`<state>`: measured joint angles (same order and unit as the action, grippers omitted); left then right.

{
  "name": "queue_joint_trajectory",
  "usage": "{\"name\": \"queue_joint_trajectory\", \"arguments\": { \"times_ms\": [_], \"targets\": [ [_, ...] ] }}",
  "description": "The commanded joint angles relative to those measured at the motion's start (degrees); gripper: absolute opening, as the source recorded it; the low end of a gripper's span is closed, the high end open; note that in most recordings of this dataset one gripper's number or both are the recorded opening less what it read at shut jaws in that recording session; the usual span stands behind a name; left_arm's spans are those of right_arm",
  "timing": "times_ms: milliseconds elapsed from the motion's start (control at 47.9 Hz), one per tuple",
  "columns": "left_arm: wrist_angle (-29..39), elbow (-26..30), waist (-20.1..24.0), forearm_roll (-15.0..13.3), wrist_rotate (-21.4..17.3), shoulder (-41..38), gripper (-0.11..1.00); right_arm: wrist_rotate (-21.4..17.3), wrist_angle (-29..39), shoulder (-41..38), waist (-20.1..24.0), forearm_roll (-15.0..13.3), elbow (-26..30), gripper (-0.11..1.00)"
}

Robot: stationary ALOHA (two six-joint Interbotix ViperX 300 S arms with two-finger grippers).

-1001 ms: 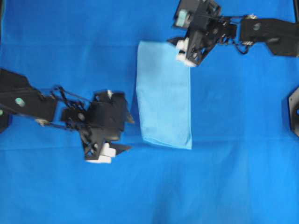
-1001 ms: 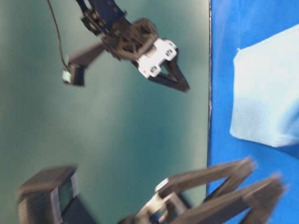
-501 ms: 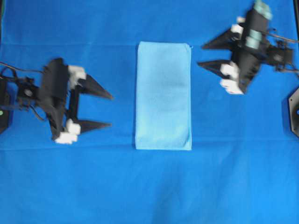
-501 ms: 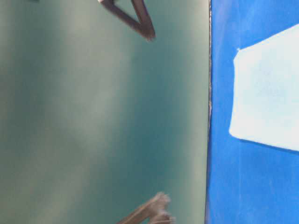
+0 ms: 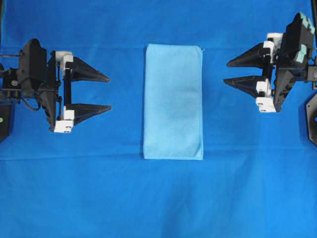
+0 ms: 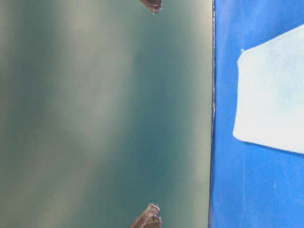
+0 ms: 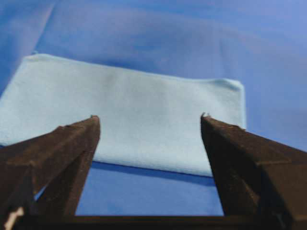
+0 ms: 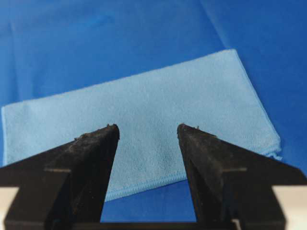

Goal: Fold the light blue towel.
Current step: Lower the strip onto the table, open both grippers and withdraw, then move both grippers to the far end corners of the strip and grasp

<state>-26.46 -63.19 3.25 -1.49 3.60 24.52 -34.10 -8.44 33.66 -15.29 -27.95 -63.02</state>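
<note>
- Pale blue and folded into a tall narrow rectangle, the light blue towel lay flat at the centre of the overhead view on the deep blue table cloth. The left gripper sat at the left edge and the right gripper at the upper right, both with jaws spread wide and empty, pointing toward the towel and well apart from it. Nothing lay between either gripper and the towel.
- Table-level view, which appeared turned on its side: the towel filled the right edge on the table cloth; a blurred teal backdrop took the left. Two dark tips poked in at top and bottom; which gripper each belonged to could not be told.
- Left wrist view: spread fingers framed the towel lying ahead, untouched.
- Right wrist view: parted fingers framed the towel, clear of it.
</note>
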Motion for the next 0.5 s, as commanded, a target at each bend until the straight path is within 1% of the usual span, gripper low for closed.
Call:
{"name": "queue_joint_trajectory", "arguments": {
  "times_ms": [0, 125, 292, 480],
  "targets": [
    [-0.53, 1.85, 1.14, 0.09, 0.0, -0.7, 0.8, 0.09, -0.44, -0.53, -0.7, 0.09, 1.58, 0.58],
    [-0.62, 3.87, 3.43, 0.09, 0.0, -2.99, 0.8, 0.26, -0.44, -1.93, -3.34, 0.09, 2.11, 0.58],
    [-0.7, 7.73, 7.82, 0.09, 0.0, -8.79, 0.8, 0.88, -0.26, -7.03, -8.7, -0.7, 4.39, 0.58],
    [-0.26, 13.27, 12.83, 0.09, -0.09, -19.07, 0.8, 1.67, 2.9, -16.61, -11.95, -3.96, 9.58, 0.58]
  ]
}}
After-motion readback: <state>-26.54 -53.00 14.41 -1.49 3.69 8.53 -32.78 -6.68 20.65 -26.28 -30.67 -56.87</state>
